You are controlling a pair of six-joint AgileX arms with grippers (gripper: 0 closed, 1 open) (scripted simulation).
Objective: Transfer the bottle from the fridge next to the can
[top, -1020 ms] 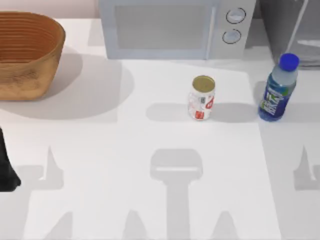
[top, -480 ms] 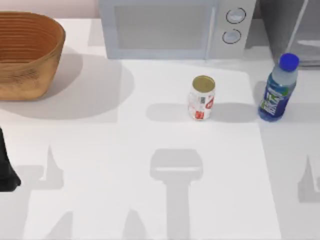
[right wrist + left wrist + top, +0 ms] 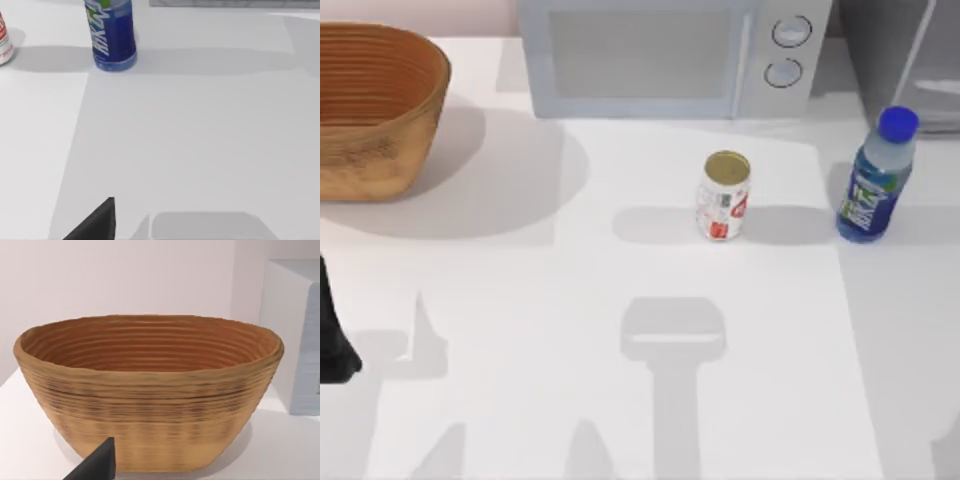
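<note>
On the table [image 3: 620, 400], nearest me, my left arm [image 3: 332, 335] sits parked at the left edge; whether either of my claws is apart or together, I cannot tell.

Farther back the can [image 3: 723, 196] stands upright, and the bottle [image 3: 873, 180] stands upright well to its right, on the tabletop just before the fridge [image 3: 905, 55]. Behind the can is the microwave [image 3: 670, 55]; far to its left, the wicker basket [image 3: 375, 105].
</note>
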